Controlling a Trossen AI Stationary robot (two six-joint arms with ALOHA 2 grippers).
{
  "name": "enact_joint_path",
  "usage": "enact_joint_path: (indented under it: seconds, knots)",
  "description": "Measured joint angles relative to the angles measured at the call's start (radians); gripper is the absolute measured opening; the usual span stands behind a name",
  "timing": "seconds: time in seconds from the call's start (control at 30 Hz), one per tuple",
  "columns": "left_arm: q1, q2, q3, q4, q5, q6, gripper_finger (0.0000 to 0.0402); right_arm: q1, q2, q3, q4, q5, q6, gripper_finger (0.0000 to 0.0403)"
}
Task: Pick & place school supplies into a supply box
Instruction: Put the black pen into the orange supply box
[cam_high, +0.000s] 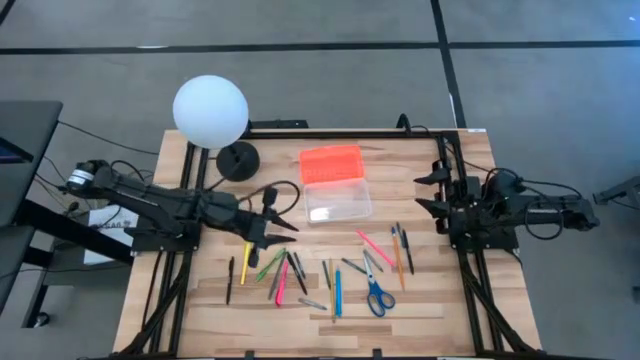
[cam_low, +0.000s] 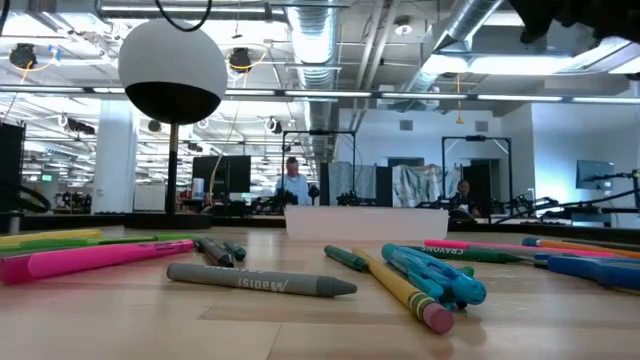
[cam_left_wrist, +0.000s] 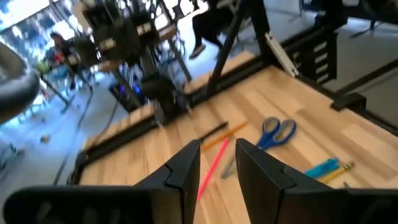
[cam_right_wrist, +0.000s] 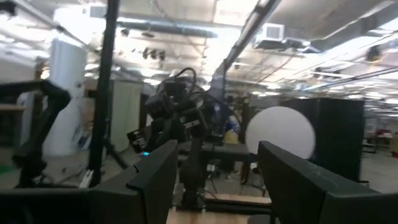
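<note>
Several pens, pencils and markers lie flat on the wooden table's near half, among them a pink marker (cam_high: 282, 282) and blue-handled scissors (cam_high: 378, 296). The clear supply box (cam_high: 337, 200) stands at the table's middle. Its orange lid (cam_high: 331, 163) lies open on the far side. My left gripper (cam_high: 270, 238) hangs open above the left group of pens, left of the box, with nothing between its fingers (cam_left_wrist: 186, 165). My right gripper (cam_high: 425, 193) waits open at the table's right edge, raised and pointing toward the box.
A white globe lamp (cam_high: 210, 112) on a black base (cam_high: 238, 160) stands at the far left, close behind my left arm. Dark frame rails run along the table's left, right and far edges. Bare wood shows along the near edge (cam_high: 300, 325).
</note>
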Motion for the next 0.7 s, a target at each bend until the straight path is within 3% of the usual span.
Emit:
enact_joint_path:
  seconds: [0.27,0.5,0.7]
  knots:
    - [-0.099,0.007,0.003,-0.187,-0.21,-0.186,0.0097,0.099,0.229,0.147,-0.118,0.051,-0.057,0.0216]
    - [-0.175,0.01,-0.021,-0.283,-0.335,-0.327,0.0097,0.19,0.441,0.227,-0.187,0.325,-0.068,0.0216]
    - [-0.232,0.011,-0.12,-0.28,-0.4,-0.431,0.0097,0.248,0.6,0.301,-0.305,0.568,0.073,0.0216]
